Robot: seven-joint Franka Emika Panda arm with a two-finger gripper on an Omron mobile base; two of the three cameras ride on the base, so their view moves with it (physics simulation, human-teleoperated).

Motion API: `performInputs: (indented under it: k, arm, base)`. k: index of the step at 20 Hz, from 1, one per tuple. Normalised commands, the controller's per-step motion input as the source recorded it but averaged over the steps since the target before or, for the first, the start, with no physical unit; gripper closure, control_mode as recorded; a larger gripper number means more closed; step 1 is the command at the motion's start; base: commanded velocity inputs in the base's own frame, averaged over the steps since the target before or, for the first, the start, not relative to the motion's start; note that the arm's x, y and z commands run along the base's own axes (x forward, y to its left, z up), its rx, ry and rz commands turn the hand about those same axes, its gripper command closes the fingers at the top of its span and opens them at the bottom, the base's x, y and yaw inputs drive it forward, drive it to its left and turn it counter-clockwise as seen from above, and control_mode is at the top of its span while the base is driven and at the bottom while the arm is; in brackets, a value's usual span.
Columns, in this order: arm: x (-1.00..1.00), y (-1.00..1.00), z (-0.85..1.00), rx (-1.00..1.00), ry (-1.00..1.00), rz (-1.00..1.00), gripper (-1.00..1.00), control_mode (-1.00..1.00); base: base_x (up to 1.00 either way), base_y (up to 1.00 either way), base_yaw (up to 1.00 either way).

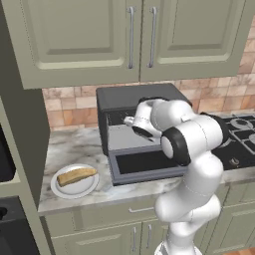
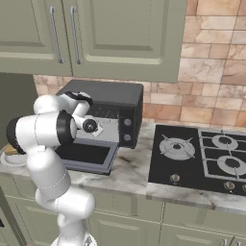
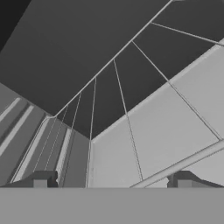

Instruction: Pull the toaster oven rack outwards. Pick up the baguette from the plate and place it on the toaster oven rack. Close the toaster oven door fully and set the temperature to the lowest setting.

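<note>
The toaster oven (image 1: 134,95) stands on the counter against the brick wall, and the toaster oven door (image 1: 144,167) hangs open and flat in front of it. My arm reaches into its mouth. In the hand view my gripper (image 3: 111,180) is open, its fingertips (image 3: 41,179) wide apart just above the toaster oven rack (image 3: 127,113), whose thin wires fan out ahead; nothing sits between the jaws. The baguette (image 1: 75,175) lies on the plate (image 1: 74,191) left of the oven. The oven's knobs (image 2: 127,122) sit on its right strip.
A gas hob (image 2: 202,153) lies to the right of the oven. Wall cabinets (image 1: 134,35) hang low over it. A dark tall unit (image 1: 15,149) borders the counter on the left, and the counter's front edge (image 1: 99,201) runs just below the plate.
</note>
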Motion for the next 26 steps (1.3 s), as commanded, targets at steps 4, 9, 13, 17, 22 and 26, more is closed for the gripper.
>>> performInputs:
  k: [4, 9, 13, 17, 22, 26]
  arm:
    - [0.35, 0.0, 0.0, 0.0, 0.05, 0.0, -1.0, -1.0]
    - [0.34, 0.0, 0.0, 0.0, 0.01, 0.0, -1.0, -1.0]
    - [0.37, 0.0, 0.0, 0.0, 0.0, 0.0, -1.0, -1.0]
    - [0.0, 0.0, 0.0, 0.0, 0.01, 0.0, -1.0, -1.0]
    - [0.0, 0.0, 0.0, 0.0, 0.0, 0.0, 1.0, -1.0]
    - [0.0, 0.0, 0.0, 0.0, 0.0, 0.0, 1.0, -1.0]
  base:
    - [0.0, 0.0, 0.0]
    - [0.0, 0.0, 0.0]
    - [0.0, 0.0, 0.0]
    - [0.0, 0.0, 0.0]
    - [0.0, 0.0, 0.0]
    - [0.0, 0.0, 0.0]
